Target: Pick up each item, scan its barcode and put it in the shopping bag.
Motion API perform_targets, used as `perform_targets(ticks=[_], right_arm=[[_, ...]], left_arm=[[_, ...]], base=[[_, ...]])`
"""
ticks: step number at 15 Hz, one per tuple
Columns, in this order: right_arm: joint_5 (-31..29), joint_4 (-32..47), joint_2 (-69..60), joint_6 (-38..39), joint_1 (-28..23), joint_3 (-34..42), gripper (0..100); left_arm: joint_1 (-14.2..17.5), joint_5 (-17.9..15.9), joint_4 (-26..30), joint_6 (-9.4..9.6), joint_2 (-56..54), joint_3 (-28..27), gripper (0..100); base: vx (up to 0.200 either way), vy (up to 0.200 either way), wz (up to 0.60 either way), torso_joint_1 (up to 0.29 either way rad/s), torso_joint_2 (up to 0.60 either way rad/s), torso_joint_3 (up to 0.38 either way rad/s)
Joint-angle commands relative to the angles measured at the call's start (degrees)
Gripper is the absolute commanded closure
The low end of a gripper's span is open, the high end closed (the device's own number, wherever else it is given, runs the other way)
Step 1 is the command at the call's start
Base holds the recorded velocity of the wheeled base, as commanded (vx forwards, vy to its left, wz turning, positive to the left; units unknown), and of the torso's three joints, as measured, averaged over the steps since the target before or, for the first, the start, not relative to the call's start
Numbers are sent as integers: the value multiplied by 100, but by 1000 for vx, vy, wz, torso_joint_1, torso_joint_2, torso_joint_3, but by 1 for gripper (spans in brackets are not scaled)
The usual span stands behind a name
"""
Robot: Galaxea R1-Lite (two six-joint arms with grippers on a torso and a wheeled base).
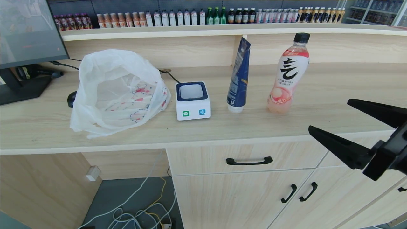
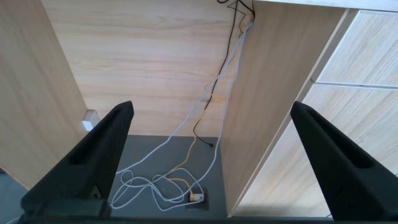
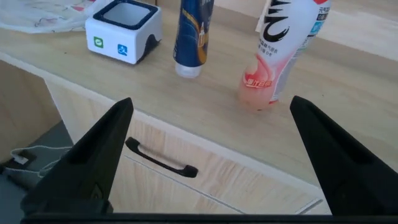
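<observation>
Your right hand (image 1: 329, 114) hangs wide open and empty off the table's (image 1: 334, 95) front edge. The upright pink drink bottle (image 1: 287, 76) stands ahead and slightly left, nearer than the blue tube (image 1: 238, 76). Your left hand (image 2: 211, 106), equally spread and empty, sits low.

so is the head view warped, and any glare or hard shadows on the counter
Head view: the counter edge bows and the bottle leans outward, likely lens warp; the scanner window carries a pale sheen. Right wrist view: soft, faint shadows under the tube and bottle, no hard glare. Left wrist view: even light, no glare.
</observation>
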Motion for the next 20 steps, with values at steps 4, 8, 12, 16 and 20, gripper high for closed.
perform_targets(ticks=[4,8,12,16,20], right_arm=[[-2306,-1348,1145,34,1401,-453,0],[-2561,-2130,1839,95,1568,-550,0],[-2561,-2192,1918,394,1568,-515,0],[-2517,-2200,2120,614,1559,-550,0],[-2262,-2693,2613,623,1366,-655,0]], left_arm=[[1,1,0,-1,-1,0,0],[1,1,0,-1,-1,0,0],[-7,1,0,-1,-1,0,0],[1,1,0,-1,-1,0,0],[1,1,0,-1,-1,0,0]], base=[[0,0,0,0,0,0],[0,0,0,0,0,0],[0,0,0,0,0,0],[0,0,0,0,0,0],[0,0,0,0,0,0]])
